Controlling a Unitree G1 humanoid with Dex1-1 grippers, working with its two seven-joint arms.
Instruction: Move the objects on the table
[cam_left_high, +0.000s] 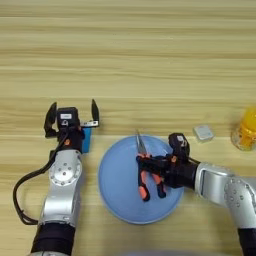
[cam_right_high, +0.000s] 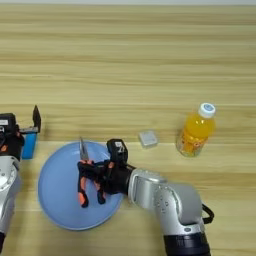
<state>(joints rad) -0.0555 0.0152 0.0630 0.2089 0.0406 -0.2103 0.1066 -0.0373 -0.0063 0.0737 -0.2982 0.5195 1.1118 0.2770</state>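
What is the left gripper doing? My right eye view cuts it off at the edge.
Observer: The left eye view shows the whole left gripper: two fingers spread open, nothing held.
Operator: Is the blue block between those fingers?
Observer: No. The small blue block lies nearer the robot than the fingertips, beside the wrist.
Operator: Anything further left?
Observer: A black cable loops out from the left arm.

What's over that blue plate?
Orange-handled pliers are held over the plate, tips pointing away from the robot. The right end effector is at their handles, hiding part of them and the plate beneath.
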